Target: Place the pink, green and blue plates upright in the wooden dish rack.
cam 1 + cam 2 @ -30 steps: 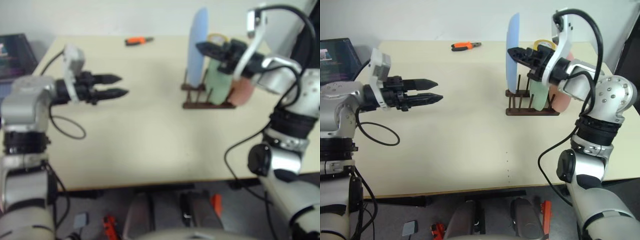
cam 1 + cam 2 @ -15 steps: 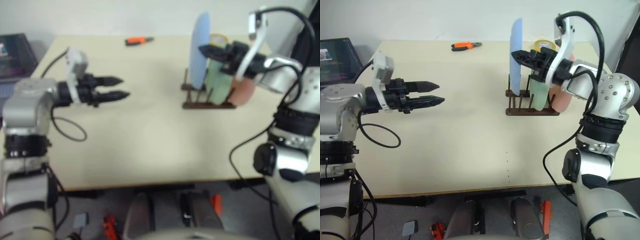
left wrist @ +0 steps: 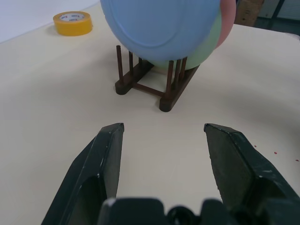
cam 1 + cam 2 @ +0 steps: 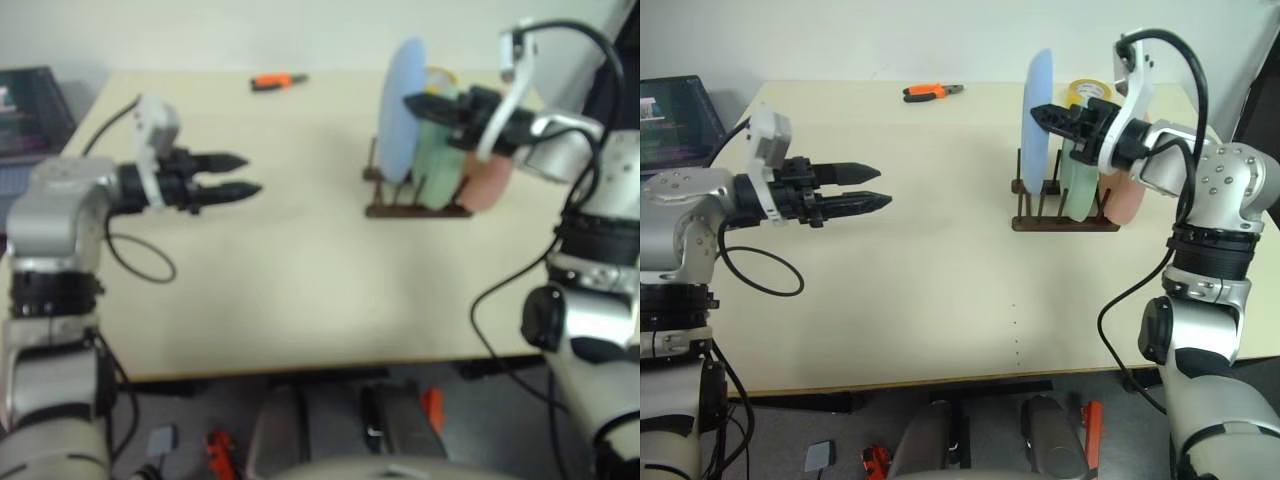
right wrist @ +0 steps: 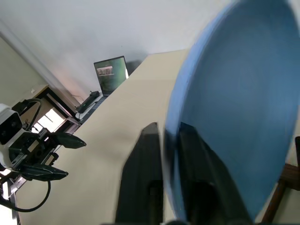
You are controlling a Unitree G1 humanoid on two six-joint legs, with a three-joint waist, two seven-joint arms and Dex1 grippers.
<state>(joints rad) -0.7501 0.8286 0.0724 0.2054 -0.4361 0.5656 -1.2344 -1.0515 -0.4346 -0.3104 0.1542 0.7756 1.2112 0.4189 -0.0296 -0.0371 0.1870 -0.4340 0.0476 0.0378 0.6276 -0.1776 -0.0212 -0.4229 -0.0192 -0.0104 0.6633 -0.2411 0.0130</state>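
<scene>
Last step: right tool seemingly loosening around the racked blue plate, must back off; left tool apart, idle.

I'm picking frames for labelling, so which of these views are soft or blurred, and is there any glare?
Left eye view: soft all over, with the wooden dish rack and orange pliers smeared. Right eye view: crisp, evenly lit, no glare. Left wrist view: sharp on the yellow tape roll. Right wrist view: the near blue plate has a soft rim, and bright light comes in low at one side.
</scene>
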